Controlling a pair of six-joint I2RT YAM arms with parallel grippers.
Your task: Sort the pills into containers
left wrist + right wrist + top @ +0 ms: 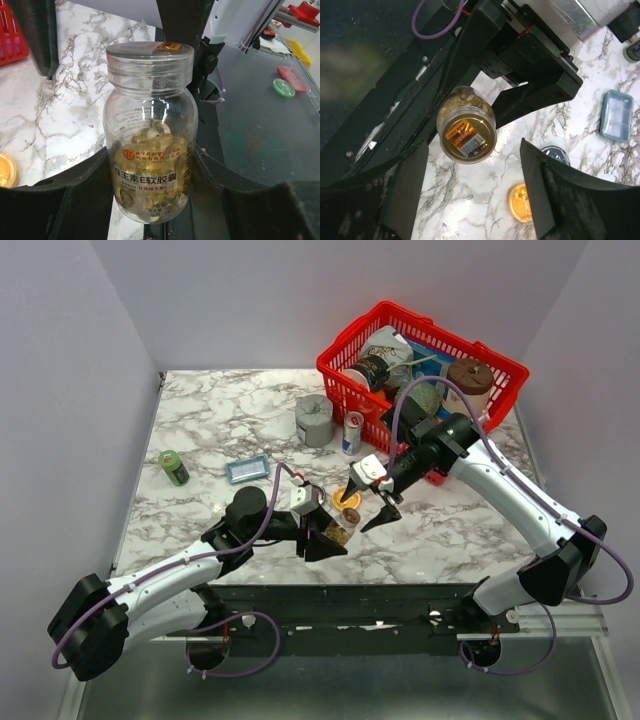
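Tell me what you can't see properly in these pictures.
- Left wrist view: the translucent orange round dish is cut off by the left edge.
- Right wrist view: the silvery round dish with a dark inside is half hidden behind a finger of the right hand.
- Top view: the clear plastic pill bottle is mostly covered by the left hand; its label is too small to read.

Left white-and-black arm extends low and forward. Its left black two-finger gripper is clamped on a clear plastic pill bottle, held tilted. Right white-and-black arm bends inward. Its right black two-finger gripper hangs above the bottle's cap, jaws spread wide, touching nothing.
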